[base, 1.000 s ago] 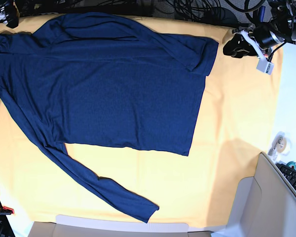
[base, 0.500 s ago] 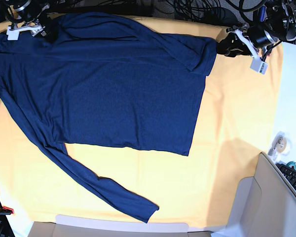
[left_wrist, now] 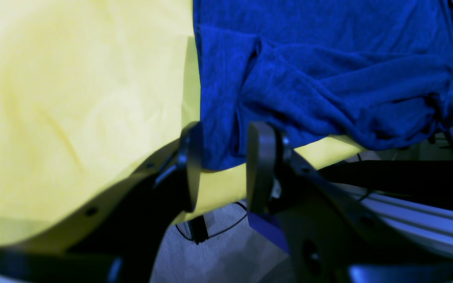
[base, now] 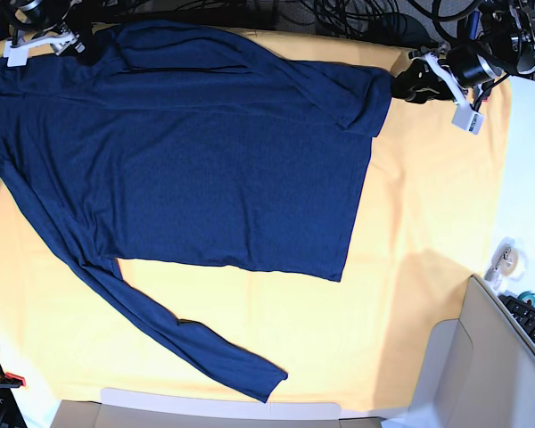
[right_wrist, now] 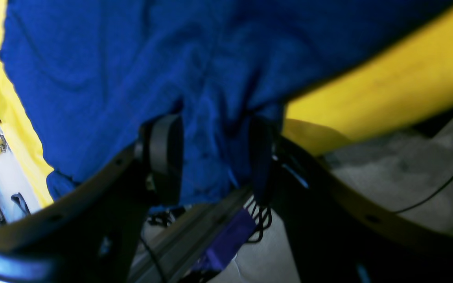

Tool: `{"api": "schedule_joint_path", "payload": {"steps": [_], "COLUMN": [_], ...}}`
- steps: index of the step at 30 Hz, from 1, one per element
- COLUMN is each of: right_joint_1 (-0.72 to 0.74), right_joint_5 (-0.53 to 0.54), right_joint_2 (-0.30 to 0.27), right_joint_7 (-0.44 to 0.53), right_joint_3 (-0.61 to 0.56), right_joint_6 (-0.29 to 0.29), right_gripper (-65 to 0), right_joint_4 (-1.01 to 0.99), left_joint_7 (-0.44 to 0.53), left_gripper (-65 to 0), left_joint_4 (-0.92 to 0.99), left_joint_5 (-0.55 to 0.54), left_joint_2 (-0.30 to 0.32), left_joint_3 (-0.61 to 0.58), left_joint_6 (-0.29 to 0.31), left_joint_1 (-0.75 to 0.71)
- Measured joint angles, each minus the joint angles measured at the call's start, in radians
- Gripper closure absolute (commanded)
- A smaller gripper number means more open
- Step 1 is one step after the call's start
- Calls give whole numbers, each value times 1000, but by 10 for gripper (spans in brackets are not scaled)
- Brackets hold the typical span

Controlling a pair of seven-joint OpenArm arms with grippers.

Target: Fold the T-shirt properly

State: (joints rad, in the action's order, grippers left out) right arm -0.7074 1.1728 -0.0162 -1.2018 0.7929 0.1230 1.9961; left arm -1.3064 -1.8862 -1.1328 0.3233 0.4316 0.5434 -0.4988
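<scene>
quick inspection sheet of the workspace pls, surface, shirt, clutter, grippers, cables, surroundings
surface: yellow-orange cloth covers the table, lightly creased.
job's things: T-shirt lies spread flat, one sleeve trailing toward the near edge, the other folded across the far side.
clutter: roll of tape on the white area beside the cloth.
grippers: left gripper jaws open around the shirt's corner; right gripper jaws open around bunched fabric at the shirt's edge.
cables: black cables tangled behind the table.
surroundings: keyboard at the side.

yellow-orange cloth [base: 428,267] under T-shirt [base: 205,152]
</scene>
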Motion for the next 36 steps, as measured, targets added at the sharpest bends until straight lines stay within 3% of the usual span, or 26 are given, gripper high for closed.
{"api": "schedule_joint_path", "payload": {"steps": [6, 15, 23, 30, 32, 35, 36], "right_joint_1": [-91, -116, -51, -37, -37, -14, -3], "right_joint_5": [34, 31, -102, -124, -126, -126, -127], "right_joint_2": [-33, -33, -31, -30, -31, -31, -31], "right_joint_7": [-2, -2, -3, -2, -2, -6, -2], "right_joint_3": [-58, -78, -145, -172, -179, -183, -187], "right_joint_6": [3, 3, 3, 3, 3, 3, 3], "right_gripper": [-268, -268, -268, -260, -204, -26, 0], "right_joint_4": [0, 0, -2, -2, -2, -11, -19], "left_joint_7": [1, 1, 1, 1, 1, 1, 1], "left_gripper": [-184, -184, -184, -184, -184, -184, -184], "left_joint_4": [0, 0, 0, 0, 0, 0, 0], "left_joint_5": [0, 3, 3, 3, 3, 3, 3], "left_joint_2": [-2, -2, -1, -2, -1, -2, -1], "left_joint_3": [-2, -2, -2, -2, -2, -2, -2], "left_joint_6": [0, 0, 0, 0, 0, 0, 0], "left_joint_1": [0, 0, 0, 0, 0, 0, 0]}}
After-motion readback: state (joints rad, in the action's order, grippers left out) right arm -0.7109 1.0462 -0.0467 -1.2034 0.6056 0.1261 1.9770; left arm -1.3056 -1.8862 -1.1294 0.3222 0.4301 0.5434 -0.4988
